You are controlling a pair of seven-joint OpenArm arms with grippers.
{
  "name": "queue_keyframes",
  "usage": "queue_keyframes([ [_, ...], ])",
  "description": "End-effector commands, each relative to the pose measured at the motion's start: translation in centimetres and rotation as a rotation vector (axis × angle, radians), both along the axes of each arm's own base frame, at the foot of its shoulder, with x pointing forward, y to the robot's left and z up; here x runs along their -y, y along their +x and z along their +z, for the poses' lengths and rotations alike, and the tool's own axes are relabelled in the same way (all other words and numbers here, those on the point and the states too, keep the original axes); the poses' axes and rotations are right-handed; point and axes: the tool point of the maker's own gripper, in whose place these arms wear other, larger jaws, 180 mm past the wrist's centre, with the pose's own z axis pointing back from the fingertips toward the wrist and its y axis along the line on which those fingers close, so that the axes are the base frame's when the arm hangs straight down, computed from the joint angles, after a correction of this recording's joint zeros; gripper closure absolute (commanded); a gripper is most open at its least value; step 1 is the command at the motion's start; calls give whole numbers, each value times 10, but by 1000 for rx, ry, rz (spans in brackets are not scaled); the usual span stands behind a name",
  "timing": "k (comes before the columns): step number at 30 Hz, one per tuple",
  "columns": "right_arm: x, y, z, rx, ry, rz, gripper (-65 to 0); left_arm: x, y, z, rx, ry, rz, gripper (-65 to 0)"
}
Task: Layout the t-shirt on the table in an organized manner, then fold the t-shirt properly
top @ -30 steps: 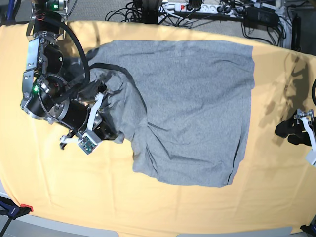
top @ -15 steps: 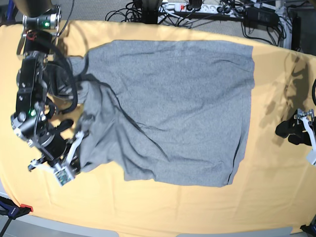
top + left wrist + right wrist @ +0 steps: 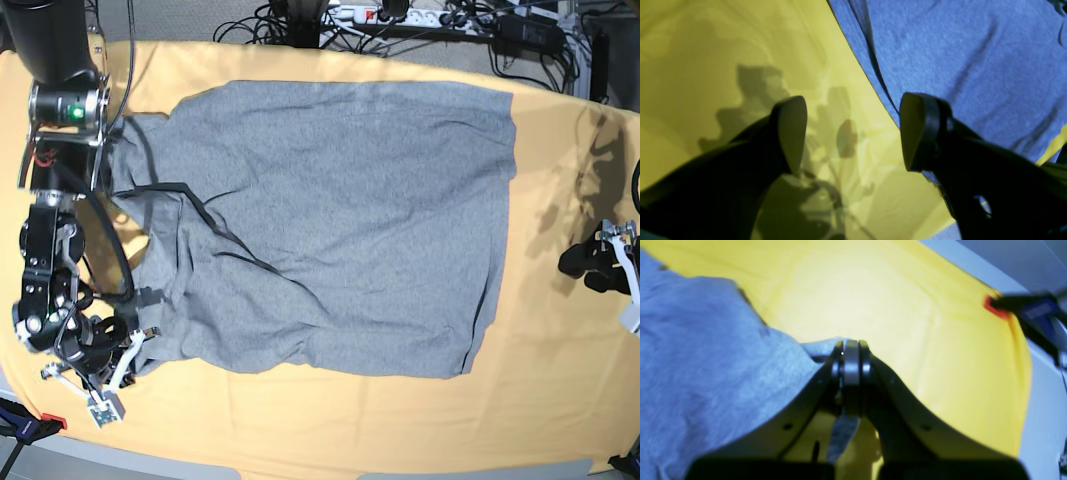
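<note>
- Yellow-orange table [image 3: 300,425] fills nearly all of the base view; near edge is bare cloth, with a red-tipped clamp [image 3: 45,420] at the near corner on the view's left.
- Right tool [image 3: 112,372] sits low at that near corner. Right wrist view shows its jaws pressed fully together with a thin strip of grey fabric caught between them, so it has hold of a shirt edge or corner.
- T-shirt [image 3: 340,220] lies mid-table, plain grey side up; no lettering shows.
- Shirt's half toward the left tool lies flat with a fairly straight edge.
- Shirt's half toward the right tool is not flat: diagonal wrinkles and a dark seam line run across it, a bare gap of table shows inside the bunched part, and the lower edge curves.
- Left tool [image 3: 610,262] is at the view's right edge, apart from the shirt. Left wrist view shows its jaws spread wide with nothing between them, hovering over bare table just beside the shirt's edge.
- Far side: cables and a power strip [image 3: 385,14] beyond the table.
- Progress call: laying out is partway done, one side spread, the other not yet smoothed. Sleeves cannot be told apart clearly. No fold has been made; the whole folding stage is left.
</note>
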Motion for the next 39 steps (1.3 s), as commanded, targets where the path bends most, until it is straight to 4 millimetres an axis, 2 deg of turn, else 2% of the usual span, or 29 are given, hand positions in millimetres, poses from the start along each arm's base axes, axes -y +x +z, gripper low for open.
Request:
queue_keyframes([
  [1,6,12,29,70,-1,-5,0,-4,8,23,65,-3,4,-443],
  [9,17,37,34,60,43,-23,0,2,11,15,66,-6,4,-443],
  [14,67,46,56,126,17,-317,0,6,13,13,72,-18,1,-443],
  [16,76,47,64,151,29,-381,0,9,14,12,72,-25,-1,-443],
  [17,75,48,65,153,37,-375,0,10,14,12,72,-28,-2,-443],
  [21,48,48,56,104,63,-228,0,15,15,9,72,-42,-6,-443],
  [26,31,46,50,69,77,-129,0,15,15,9,73,-41,-6,-443],
  [30,28,55,70,192,61,-93,-3,14,15,9,72,-41,-6,-443],
  [31,31,57,76,222,53,-107,-84,14,15,9,72,-41,-6,-443],
  [34,46,59,83,256,58,-197,-412,15,15,9,73,-41,-6,-443],
  [35,48,59,84,259,61,-213,-493,15,15,9,73,-41,-6,-443],
  [36,51,58,83,254,57,-225,-537,15,15,10,74,-41,-6,-443],
  [39,63,54,86,216,53,-284,-525,14,15,10,75,-41,-6,-443],
])
